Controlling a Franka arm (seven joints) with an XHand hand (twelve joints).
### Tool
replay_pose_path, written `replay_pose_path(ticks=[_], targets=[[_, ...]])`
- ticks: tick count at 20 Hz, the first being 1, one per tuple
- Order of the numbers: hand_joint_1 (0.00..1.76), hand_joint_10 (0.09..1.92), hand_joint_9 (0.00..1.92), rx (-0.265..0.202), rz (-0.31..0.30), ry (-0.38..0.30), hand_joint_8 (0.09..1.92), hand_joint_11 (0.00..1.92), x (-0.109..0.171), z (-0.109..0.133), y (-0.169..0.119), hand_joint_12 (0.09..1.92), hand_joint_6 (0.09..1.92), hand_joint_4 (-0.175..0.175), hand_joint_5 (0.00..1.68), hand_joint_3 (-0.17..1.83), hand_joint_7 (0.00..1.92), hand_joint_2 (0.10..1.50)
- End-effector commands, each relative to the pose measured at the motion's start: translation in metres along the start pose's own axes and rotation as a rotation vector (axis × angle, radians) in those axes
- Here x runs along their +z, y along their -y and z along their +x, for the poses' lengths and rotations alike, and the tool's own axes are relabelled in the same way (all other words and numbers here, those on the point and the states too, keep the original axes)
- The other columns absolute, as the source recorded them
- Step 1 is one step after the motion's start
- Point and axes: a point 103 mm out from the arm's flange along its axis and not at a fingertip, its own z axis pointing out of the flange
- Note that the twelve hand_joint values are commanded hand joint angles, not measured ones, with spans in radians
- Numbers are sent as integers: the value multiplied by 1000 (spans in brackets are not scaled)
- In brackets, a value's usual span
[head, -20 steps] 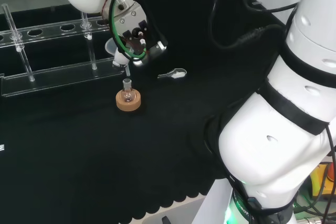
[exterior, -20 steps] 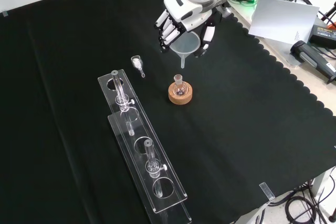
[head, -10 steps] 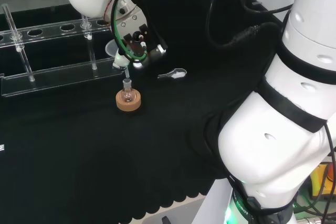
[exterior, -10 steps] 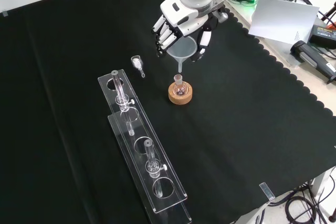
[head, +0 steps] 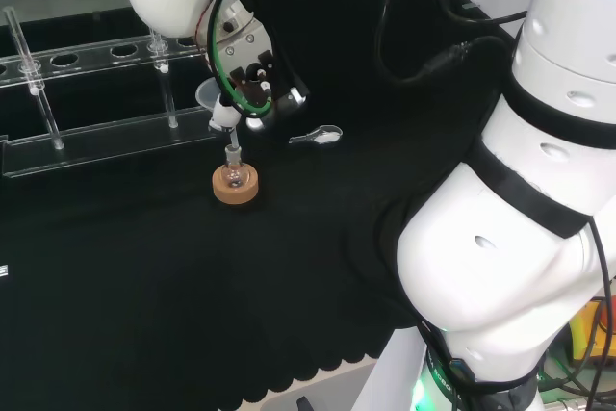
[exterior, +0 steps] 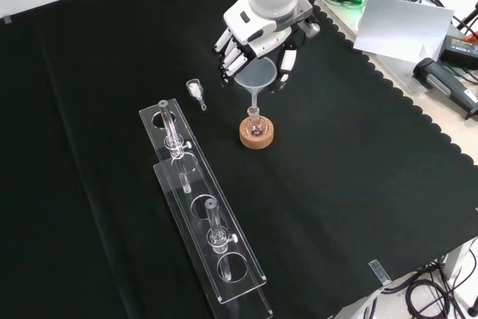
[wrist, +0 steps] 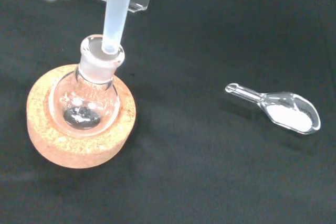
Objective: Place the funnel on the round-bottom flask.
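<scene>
Hand: fingers curled round the funnel
Funnel: stem tip at the mouth of the round-bottom flask directly below
Flask: on cork ring

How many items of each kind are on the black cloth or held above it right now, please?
Funnel, held in the hand: 1
Round-bottom flask: 1
Cork ring stand: 1
Clear scoop with white powder: 1
Clear tube rack: 1
Glass tube in the rack: 2
Total: 7
</scene>
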Motion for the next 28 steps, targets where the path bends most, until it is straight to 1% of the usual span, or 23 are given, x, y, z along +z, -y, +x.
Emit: replay_pose_path(ticks=[1, 7, 12, 17, 28], targets=[[817, 375, 1011, -2, -4, -20, 647, 698, 10, -1, -9, 1248, 722, -21, 770, 622, 711, 745], [817, 375, 1011, -6, -18, -27, 647, 699, 10, 1, -11, 1247, 723, -23, 773, 626, 711, 747], [818, 374, 1012, -8, -10, -26, 648, 700, 10, 1, -12, 1247, 724, -24, 774, 629, 711, 748], [818, 374, 1012, -11, -15, -18, 649, 701, 6, 5, -10, 1247, 724, -25, 776, 632, 711, 748], [819, 373, 1013, -12, 7, -15, 650, 702, 13, 9, -8, 1246, 726, -25, 776, 638, 707, 747]])
